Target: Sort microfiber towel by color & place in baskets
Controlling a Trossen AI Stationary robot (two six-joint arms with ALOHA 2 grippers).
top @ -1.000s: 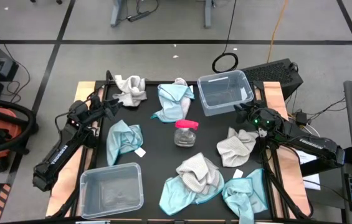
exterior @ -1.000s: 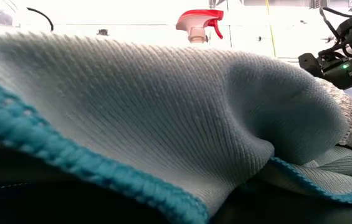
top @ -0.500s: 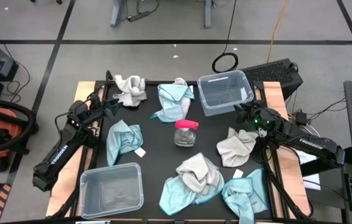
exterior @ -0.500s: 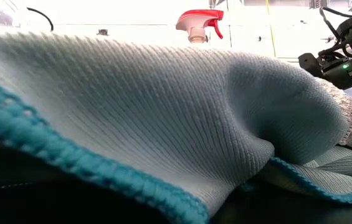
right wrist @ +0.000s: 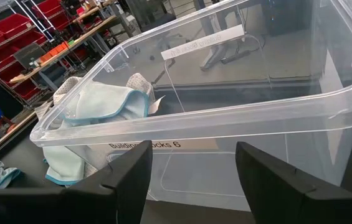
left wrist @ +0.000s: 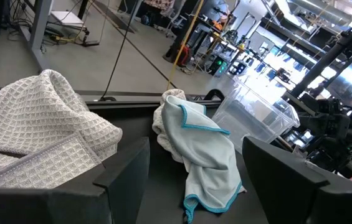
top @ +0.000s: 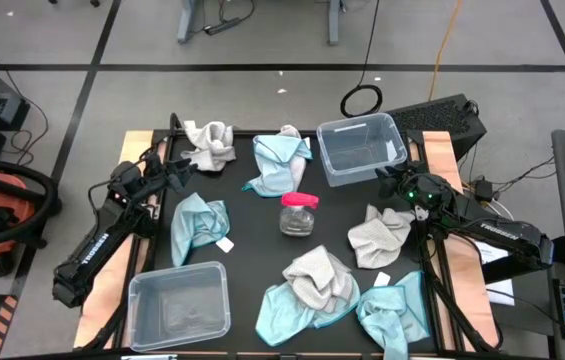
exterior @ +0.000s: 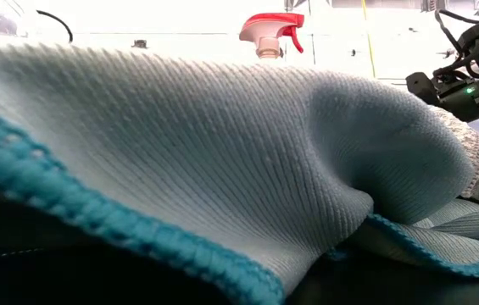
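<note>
High view: black table (top: 252, 225) at frame centre. One clear rectangular plastic tub (top: 362, 148) sits upper right, a second clear tub (top: 179, 303) lower left; both hold no towels. Blue and grey microfiber towels lie scattered: grey waffle towel (top: 209, 143) upper left, blue towel (top: 280, 160) beside it. Clear jar with pink lid (top: 299, 213) at centre. Left gripper (top: 178, 177) near the grey towel, right gripper (top: 387, 180) just below the upper tub.

Low view: blue towel (exterior: 222, 161) fills the frame.

Left wrist view: fingers (left wrist: 126, 168) spread, released, holding nothing.

Right wrist view: fingers (right wrist: 132, 171) apart, empty, facing the tub wall.
</note>
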